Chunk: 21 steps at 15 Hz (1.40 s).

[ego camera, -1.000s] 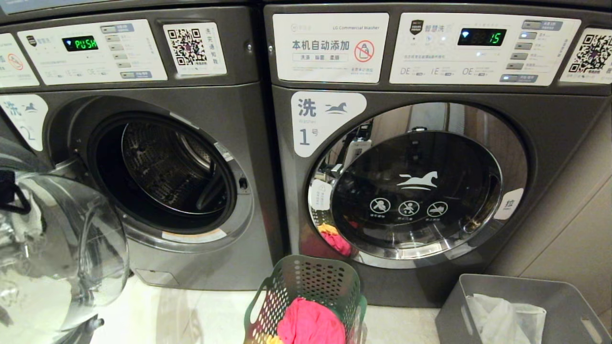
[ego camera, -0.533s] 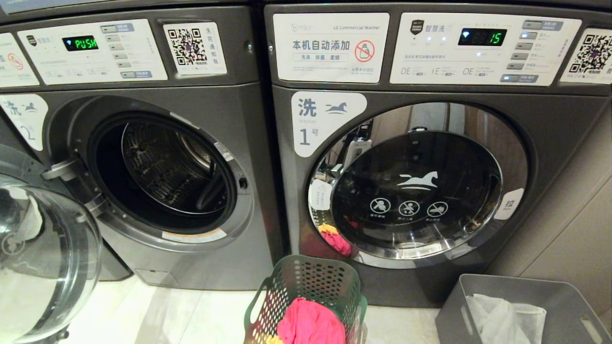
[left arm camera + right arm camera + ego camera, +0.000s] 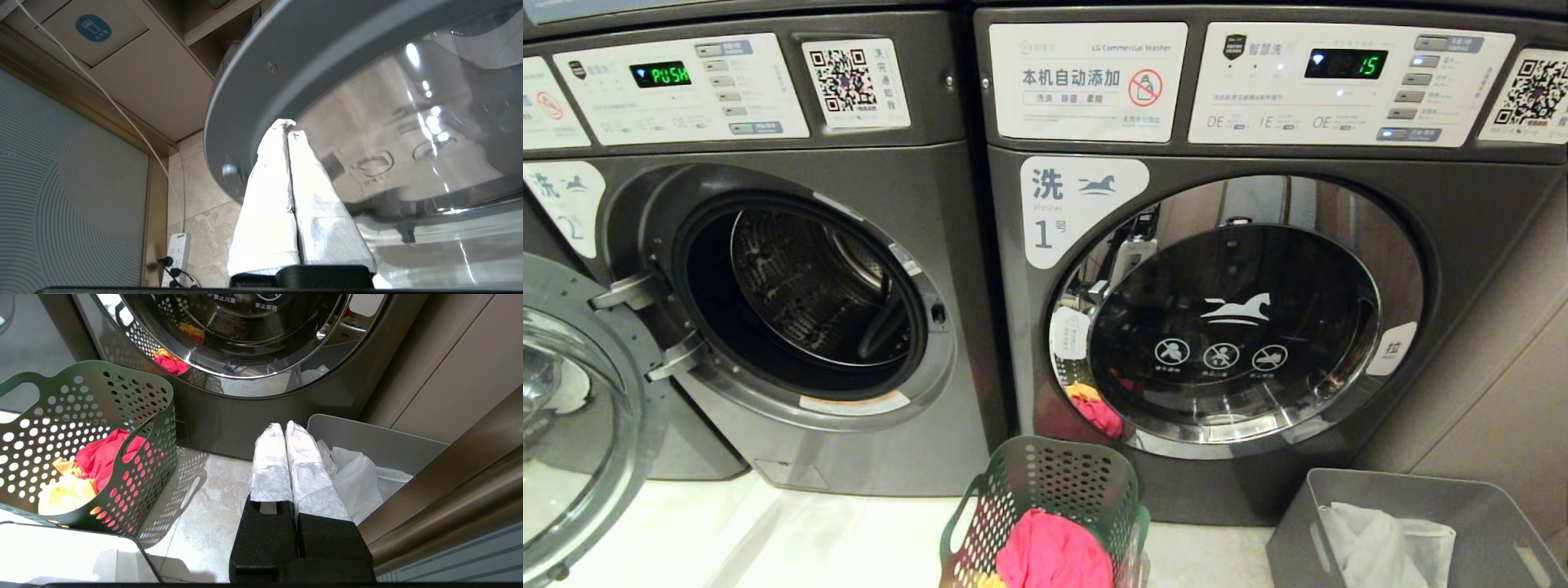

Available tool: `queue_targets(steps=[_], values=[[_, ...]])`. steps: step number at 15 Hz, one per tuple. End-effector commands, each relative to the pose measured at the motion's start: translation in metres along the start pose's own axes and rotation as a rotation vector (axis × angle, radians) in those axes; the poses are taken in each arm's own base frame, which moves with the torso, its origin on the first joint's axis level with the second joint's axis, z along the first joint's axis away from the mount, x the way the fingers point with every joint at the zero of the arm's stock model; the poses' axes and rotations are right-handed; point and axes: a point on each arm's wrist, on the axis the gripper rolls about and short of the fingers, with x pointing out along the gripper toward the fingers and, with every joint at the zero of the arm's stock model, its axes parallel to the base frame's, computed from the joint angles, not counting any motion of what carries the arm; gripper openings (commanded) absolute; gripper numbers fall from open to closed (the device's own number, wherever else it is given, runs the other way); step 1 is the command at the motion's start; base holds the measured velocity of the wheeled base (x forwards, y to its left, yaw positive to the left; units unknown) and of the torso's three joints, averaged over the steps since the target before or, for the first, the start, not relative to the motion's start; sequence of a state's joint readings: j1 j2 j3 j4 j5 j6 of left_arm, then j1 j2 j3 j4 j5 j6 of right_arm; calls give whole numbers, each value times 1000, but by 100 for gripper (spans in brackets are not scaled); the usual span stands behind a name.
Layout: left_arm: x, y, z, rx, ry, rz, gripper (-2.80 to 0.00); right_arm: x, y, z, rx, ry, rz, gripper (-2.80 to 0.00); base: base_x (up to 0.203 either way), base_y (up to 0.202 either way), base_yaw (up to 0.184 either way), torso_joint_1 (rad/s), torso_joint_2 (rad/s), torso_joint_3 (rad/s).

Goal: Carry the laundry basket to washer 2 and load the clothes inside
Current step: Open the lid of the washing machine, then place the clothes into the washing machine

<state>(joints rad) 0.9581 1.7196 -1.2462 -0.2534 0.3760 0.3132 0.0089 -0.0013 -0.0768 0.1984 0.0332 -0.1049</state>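
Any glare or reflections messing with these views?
Head view: washer 1's chrome door mirrors the room and the clothes; washer 2's open door is washed out. Left wrist view: bright highlights streak the door glass. Right wrist view: blown-out white patch at the frame's corner beside the laundry basket.

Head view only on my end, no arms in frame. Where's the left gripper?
Observer: Left gripper is shut, empty, tips at the grey rim of the open door of washer 2; contact unclear.
Operator: Right one?
Observer: Right gripper is shut, empty, over the floor between the laundry basket and the grey bin.
Operator: Anything beyond the door?
Observer: A power strip on the floor by the wall.
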Motion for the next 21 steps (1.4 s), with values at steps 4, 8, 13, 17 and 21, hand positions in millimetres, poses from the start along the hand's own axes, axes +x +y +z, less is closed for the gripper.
queue_targets(steps=[4, 8, 13, 17, 21], values=[[-15, 5, 14, -40, -98, 3, -280, 0, 0, 0, -1, 1, 1, -280, 0, 0, 0, 0, 0, 0], [-77, -45, 24, -229, -166, -271, -280, 0, 0, 0, -1, 1, 1, -280, 0, 0, 0, 0, 0, 0], [-184, -61, -36, -162, -146, -757, -280, 0, 0, 0, -1, 1, 1, -280, 0, 0, 0, 0, 0, 0], [-245, -30, -126, -81, -157, -1013, -280, 0, 0, 0, -1, 1, 1, -280, 0, 0, 0, 0, 0, 0], [-265, -1, -230, 0, -235, -1191, -280, 0, 0, 0, -1, 1, 1, -280, 0, 0, 0, 0, 0, 0]])
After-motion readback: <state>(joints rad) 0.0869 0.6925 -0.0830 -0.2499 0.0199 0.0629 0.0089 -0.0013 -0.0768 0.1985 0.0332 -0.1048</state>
